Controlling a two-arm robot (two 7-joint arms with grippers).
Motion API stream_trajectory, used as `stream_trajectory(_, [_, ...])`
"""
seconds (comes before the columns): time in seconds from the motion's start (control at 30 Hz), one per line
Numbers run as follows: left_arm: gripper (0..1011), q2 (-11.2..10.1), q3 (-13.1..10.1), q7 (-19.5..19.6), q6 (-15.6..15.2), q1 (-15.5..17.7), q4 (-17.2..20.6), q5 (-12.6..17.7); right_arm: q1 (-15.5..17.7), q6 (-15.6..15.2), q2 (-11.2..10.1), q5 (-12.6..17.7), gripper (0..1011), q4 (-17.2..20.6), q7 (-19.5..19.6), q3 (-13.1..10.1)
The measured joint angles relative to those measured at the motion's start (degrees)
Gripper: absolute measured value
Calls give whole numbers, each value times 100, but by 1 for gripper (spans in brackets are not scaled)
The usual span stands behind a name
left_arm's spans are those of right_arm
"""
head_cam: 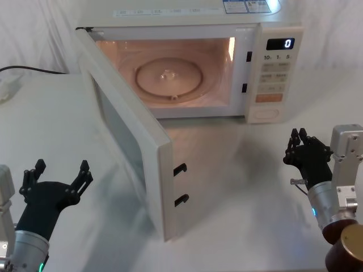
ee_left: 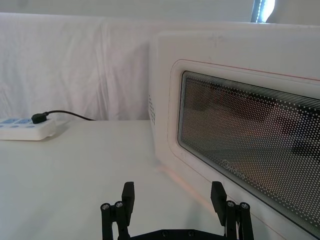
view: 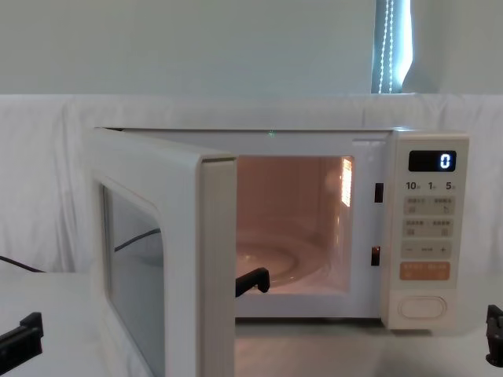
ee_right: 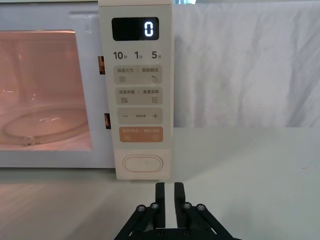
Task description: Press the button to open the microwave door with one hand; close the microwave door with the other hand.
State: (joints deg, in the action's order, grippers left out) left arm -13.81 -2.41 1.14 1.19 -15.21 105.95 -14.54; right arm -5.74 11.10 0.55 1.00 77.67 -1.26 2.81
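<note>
The cream microwave [head_cam: 238, 17] stands at the back of the table, lit inside, its display showing 0. The microwave door [head_cam: 130, 136] hangs wide open toward me, its free edge with two black latches facing front; its window [ee_left: 250, 130] looms to one side in the left wrist view. The pill-shaped button [head_cam: 266, 114] sits at the bottom of the control panel, also clear in the right wrist view [ee_right: 143, 164]. My left gripper [head_cam: 57, 180] is open, low on the left, outside the door. My right gripper [head_cam: 300, 141] is shut, in front of the button and apart from it.
A glass turntable [head_cam: 167, 76] lies inside the cavity. A white power strip [ee_left: 25, 127] with a black cable lies on the table at the far left. White cloth backs the scene. A brown round object [head_cam: 349, 252] sits at the lower right corner.
</note>
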Motion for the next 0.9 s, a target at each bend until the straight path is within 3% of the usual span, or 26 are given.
stream_trajectory(0.9, [1001, 0, 0, 0, 0, 0, 0, 0, 0, -22, 0, 10, 924, 8, 0, 2])
